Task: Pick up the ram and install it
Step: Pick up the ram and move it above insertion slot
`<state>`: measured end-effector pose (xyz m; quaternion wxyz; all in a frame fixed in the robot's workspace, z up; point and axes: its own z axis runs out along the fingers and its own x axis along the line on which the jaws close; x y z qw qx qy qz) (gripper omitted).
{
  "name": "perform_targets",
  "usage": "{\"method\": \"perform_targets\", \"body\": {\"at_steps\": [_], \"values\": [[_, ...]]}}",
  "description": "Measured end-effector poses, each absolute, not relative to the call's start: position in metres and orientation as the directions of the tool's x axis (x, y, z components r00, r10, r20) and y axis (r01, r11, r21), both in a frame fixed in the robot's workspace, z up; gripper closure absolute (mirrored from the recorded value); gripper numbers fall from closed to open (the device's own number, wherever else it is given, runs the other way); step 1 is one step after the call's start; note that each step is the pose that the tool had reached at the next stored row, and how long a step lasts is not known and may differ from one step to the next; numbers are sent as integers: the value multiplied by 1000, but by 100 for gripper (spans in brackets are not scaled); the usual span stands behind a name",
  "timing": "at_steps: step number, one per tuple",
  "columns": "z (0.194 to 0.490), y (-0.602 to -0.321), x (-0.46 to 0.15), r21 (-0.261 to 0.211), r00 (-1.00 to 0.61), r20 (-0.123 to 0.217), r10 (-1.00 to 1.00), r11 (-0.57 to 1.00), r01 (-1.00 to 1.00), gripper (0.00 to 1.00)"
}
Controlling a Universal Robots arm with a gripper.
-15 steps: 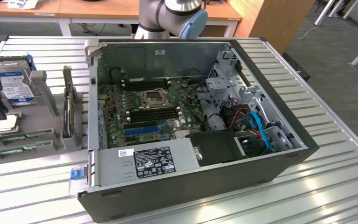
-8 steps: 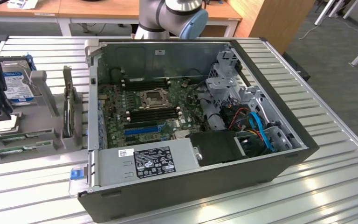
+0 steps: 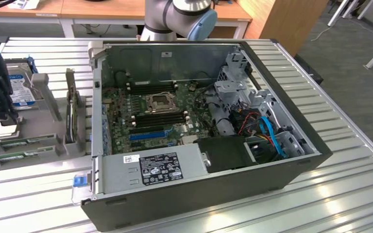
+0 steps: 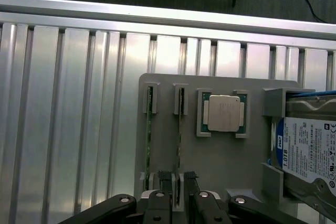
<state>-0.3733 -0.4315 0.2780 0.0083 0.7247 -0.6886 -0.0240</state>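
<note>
Ribbed metal table (image 4: 63,103), pincer (image 4: 177,181) pointing straight down over grey tray (image 4: 220,161); jaws apart, straddling ram (image 4: 179,140)

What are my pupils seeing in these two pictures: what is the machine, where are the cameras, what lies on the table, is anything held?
The machine is a robot arm with a gripper. One camera stands off the arm; the other sits on its wrist, looking down. On the slatted table stand an open computer case and a grey holder carrying the ram, a second stick, a processor chip and a hard drive. The open gripper straddles the ram; nothing is held.
</note>
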Motion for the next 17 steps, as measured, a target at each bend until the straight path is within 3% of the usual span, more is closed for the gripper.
{"method": "perform_targets", "body": {"at_steps": [17], "values": [[278, -439, -370, 45, 51, -23, -998, -52, -998, 76]]}}
